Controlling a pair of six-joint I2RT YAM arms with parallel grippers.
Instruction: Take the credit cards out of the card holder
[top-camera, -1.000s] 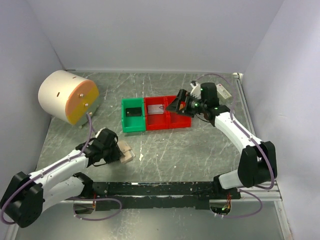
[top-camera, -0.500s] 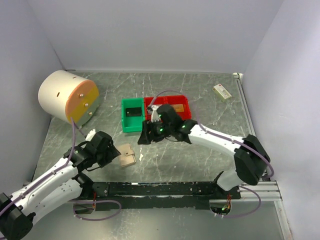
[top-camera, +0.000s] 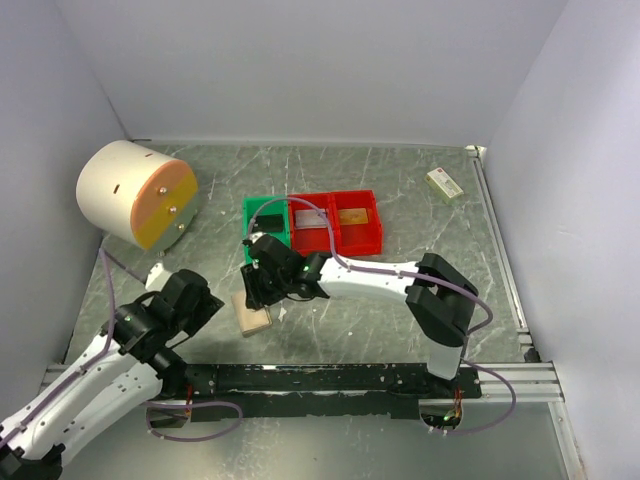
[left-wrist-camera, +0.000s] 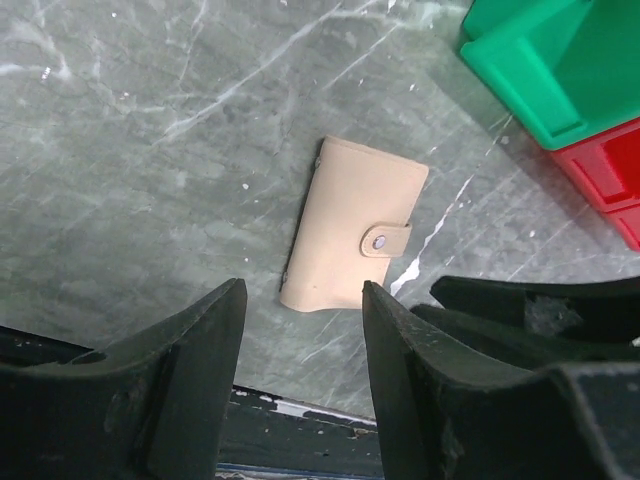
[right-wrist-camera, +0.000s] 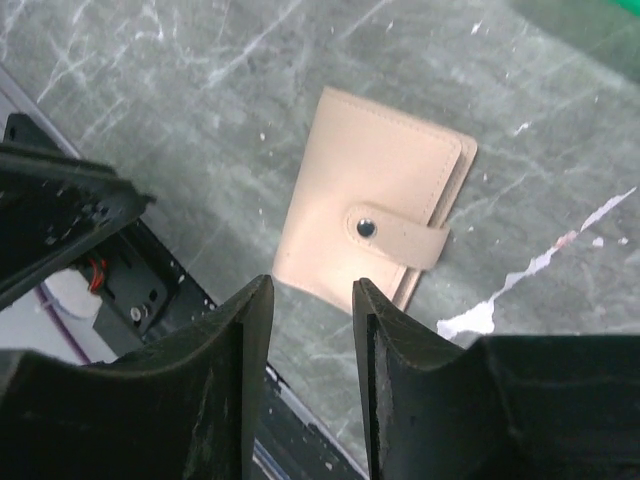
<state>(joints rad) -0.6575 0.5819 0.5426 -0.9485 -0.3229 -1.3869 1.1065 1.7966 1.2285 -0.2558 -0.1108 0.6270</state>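
- Card holder (top-camera: 251, 314) lies flat on the desk near the near edge, left of centre. It is folded shut.
- Right gripper (top-camera: 262, 290) hangs over the holder's far end with its fingers slightly spread and nothing between them.
- Left gripper (top-camera: 188, 300) is near the holder on its left, apart from it. Its fingers are spread wide and hold nothing.
- The right arm reaches across the desk from the near right, passing in front of the bins. Its purple cable (top-camera: 318, 208) loops over the middle red bin (top-camera: 312, 247).
- Green bin (top-camera: 256, 246), the middle red bin and the right red bin (top-camera: 374, 228) stand touching in a row at mid-desk.
- Credit cards (top-camera: 350, 215) show in the bins: a gold one in the right red bin and a dark one in the green bin. The middle bin's contents cannot be told.
- A cream drum with an orange face (top-camera: 132, 192) is at the left edge. A small white-and-green box (top-camera: 444, 184) lies by the far right corner.
- Only the wrist views show the holder's tab snapped shut over its face (right-wrist-camera: 397, 233). No card shows at its edges (left-wrist-camera: 355, 238).
- The left wrist view also shows the right arm's black link (left-wrist-camera: 530, 305) just beside the holder.
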